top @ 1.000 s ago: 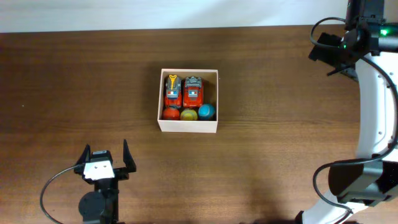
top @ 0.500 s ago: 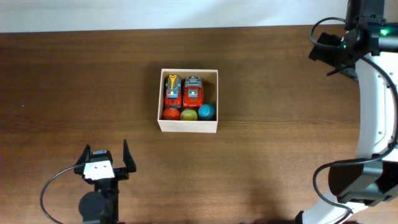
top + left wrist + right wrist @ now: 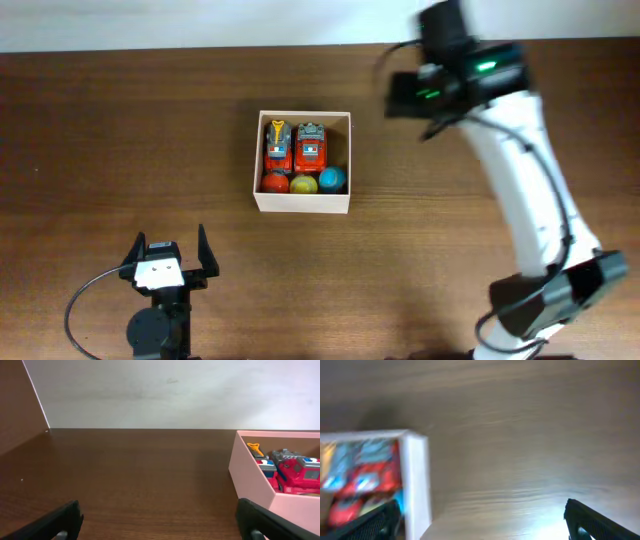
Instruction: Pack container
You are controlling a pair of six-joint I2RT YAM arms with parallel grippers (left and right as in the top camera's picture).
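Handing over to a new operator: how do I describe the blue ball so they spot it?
Find the white container in the middle of the table. Three balls line its wall nearest the left gripper; the blue ball ends the row on the right, its neighbours yellow and red.

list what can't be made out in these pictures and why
Right wrist: blur smears the container's contents into colour patches.
Left wrist: the frame's right edge cuts off the container; its near wall hides the balls.
Overhead: the right pincer cannot be picked out from the blurred right arm.
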